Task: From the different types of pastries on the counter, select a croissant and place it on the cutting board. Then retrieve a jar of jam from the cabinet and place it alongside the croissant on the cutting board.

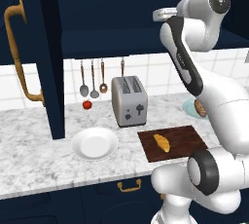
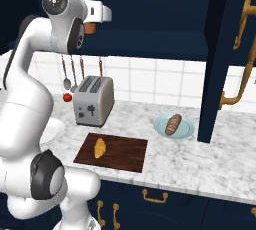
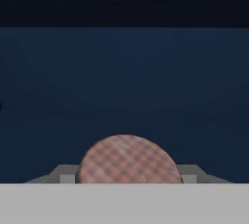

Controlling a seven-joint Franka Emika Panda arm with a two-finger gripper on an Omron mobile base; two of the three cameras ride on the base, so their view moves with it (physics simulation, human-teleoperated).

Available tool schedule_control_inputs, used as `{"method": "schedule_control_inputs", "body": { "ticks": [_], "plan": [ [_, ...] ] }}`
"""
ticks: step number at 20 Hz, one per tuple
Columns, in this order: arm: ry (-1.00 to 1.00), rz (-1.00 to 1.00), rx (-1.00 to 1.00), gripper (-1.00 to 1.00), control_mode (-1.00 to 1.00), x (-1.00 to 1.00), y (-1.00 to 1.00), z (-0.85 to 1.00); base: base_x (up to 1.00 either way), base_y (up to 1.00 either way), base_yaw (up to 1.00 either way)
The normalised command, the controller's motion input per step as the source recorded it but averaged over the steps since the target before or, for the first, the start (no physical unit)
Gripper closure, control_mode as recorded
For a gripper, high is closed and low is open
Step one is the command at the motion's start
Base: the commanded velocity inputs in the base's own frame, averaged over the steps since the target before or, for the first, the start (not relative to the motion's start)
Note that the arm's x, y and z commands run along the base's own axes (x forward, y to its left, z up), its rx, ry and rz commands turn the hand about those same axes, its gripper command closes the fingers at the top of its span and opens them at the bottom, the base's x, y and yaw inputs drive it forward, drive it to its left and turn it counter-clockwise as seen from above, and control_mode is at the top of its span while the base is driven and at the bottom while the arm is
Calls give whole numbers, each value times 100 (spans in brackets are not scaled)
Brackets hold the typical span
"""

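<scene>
Up inside the open cabinet (image 2: pixel 150 19), above the toaster (image 1: pixel 129 100), my gripper (image 3: pixel 127 179) sits with the jar of jam (image 3: pixel 127 159) between its fingers; hand view shows the jar's round checked lid right at the fingertips, both tips flanking it and apparently touching, so I read the jaws as closed on the jar. Right base view shows an orange-brown bit of the jar (image 2: pixel 90 27) just under my wrist, against the dark cabinet interior. Cabinet door (image 1: pixel 29 52) hangs open left of the toaster, brass handle facing out. Croissant (image 1: pixel 162 142) lies on the cutting board (image 1: pixel 187 138), which sits on the counter (image 1: pixel 34 145) just right of and in front of the toaster. Croissant is on the board's toaster-side half; rest of the board is bare. Brown bun (image 2: pixel 173 124) rests on a pale blue plate (image 2: pixel 186 131), right of the toaster beyond the board. White plate (image 1: pixel 95 143) sits left-front of the toaster. Utensils (image 1: pixel 92 79) hang on the tiled wall left of the toaster, small red ornament (image 1: pixel 87 104) below them.
</scene>
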Motion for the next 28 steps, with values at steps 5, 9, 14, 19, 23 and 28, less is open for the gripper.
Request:
{"method": "schedule_control_inputs", "body": {
  "ticks": [5,9,14,19,23,28],
  "plan": [
    [-5,0,0,100,-100,-79,-42,-24,0,0,0],
    [0,0,0,100,-100,-59,-24,-30,0,0,0],
    [1,0,0,100,-100,-47,-16,-7,0,0,0],
    [2,0,0,100,-100,-31,-13,-14,0,0,0],
    [6,0,0,100,-100,-21,-8,-25,0,0,0],
    [13,0,0,100,-100,-2,-3,-27,0,0,0]
  ]
}}
